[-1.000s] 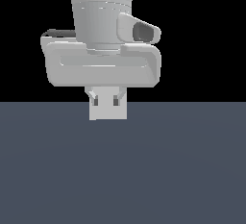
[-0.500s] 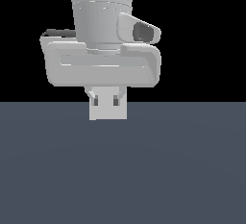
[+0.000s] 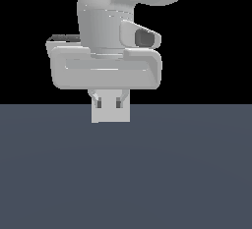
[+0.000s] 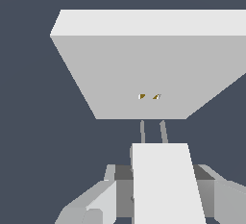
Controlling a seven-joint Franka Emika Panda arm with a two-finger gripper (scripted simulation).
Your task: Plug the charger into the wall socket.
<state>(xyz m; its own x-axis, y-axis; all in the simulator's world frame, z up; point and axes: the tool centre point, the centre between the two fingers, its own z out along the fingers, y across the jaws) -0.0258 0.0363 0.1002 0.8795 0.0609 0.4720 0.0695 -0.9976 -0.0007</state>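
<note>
Gripper [image 4: 161, 189] fingers are clamped on the charger [image 4: 166, 180], one on each side of the white block, whose long axis runs straight forward from the hand. Two thin prongs [image 4: 153, 131] stick out of its front end toward the wall socket [image 4: 144, 69], which stands directly ahead, near but not touching. Its two tiny holes [image 4: 149, 96] seem nearly in line with the prongs, so the coming move looks like a straight push forward.

The exterior view sits low and close, level with the desk [image 3: 126, 174], facing the arm's hand head-on. The wrist view looks past the fingers [image 4: 103, 199] along the charger [image 4: 166, 184] toward the wall socket [image 4: 144, 69], near it. Both share the fingers.
</note>
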